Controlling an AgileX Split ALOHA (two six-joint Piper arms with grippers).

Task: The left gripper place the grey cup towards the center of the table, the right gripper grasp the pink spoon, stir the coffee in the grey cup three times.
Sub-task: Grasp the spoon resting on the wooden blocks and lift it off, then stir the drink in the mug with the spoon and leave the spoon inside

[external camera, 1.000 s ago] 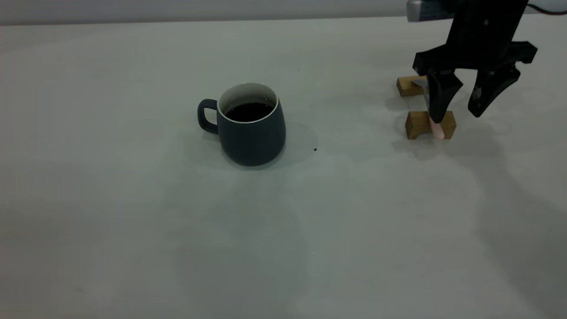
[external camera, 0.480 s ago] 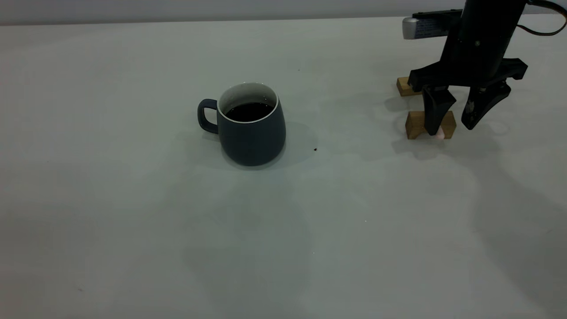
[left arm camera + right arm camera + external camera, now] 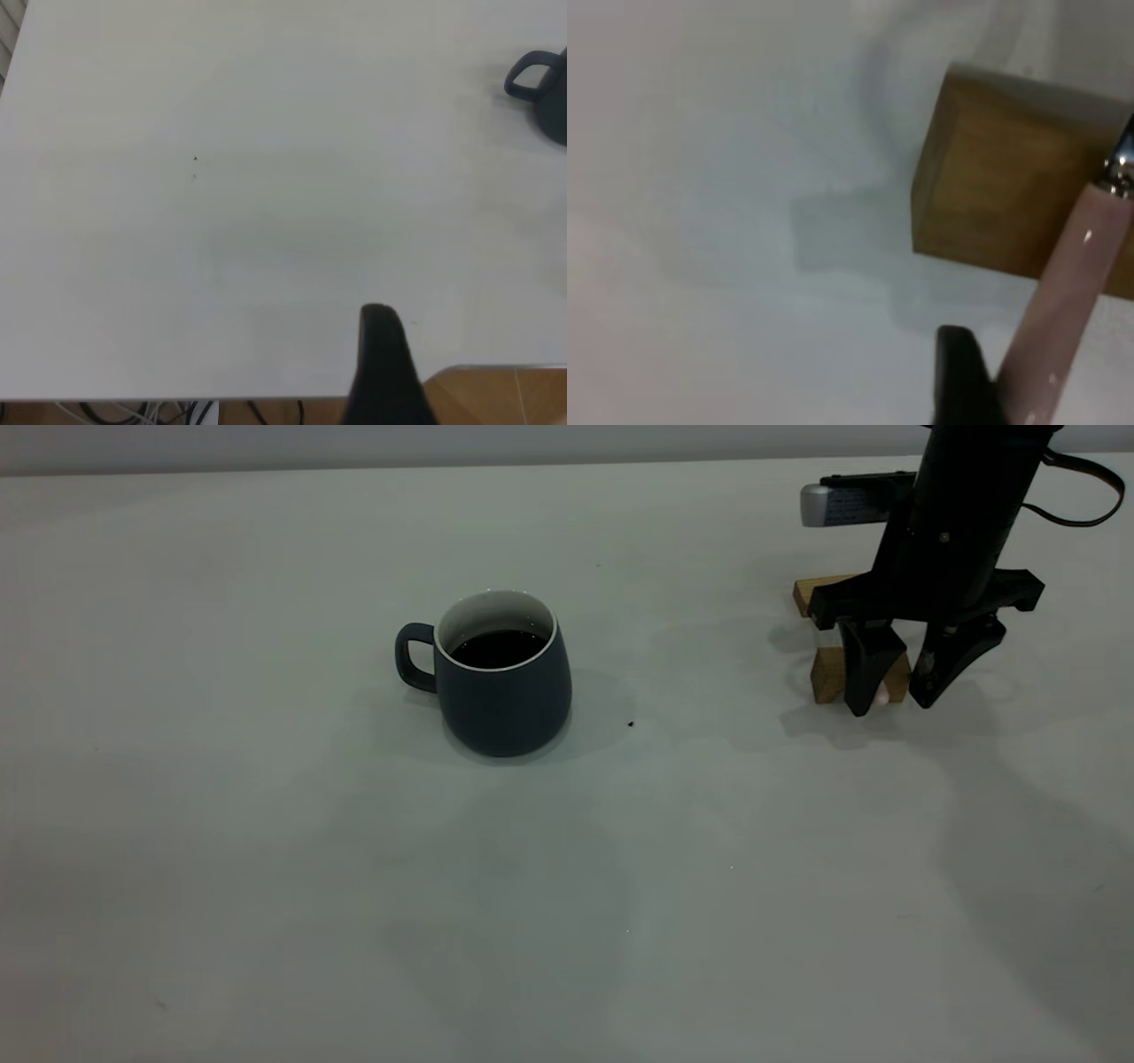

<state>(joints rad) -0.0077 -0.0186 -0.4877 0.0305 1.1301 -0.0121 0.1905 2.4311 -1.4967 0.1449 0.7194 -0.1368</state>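
The grey cup [image 3: 505,691] stands upright near the table's [image 3: 266,868] middle, handle to the left, with dark coffee [image 3: 496,648] inside. At the far right my right gripper [image 3: 890,704] points down, open, low over the table. Its fingertips straddle the pink spoon's handle end [image 3: 880,698], which rests on a wooden block [image 3: 830,675]. In the right wrist view one black finger [image 3: 961,376] touches the pink spoon handle [image 3: 1072,283]. The left gripper is outside the exterior view. Its wrist view shows one black finger [image 3: 383,354] at the table's edge, far from the cup's handle [image 3: 530,75].
A second wooden block [image 3: 817,592] lies just behind the first, partly hidden by the right arm. A small dark speck [image 3: 630,724] sits to the right of the cup. The table edge [image 3: 266,397] and wooden floor show in the left wrist view.
My right gripper has come down over the spoon's handle end, and its fingers have drawn closer together. The cup has not moved.
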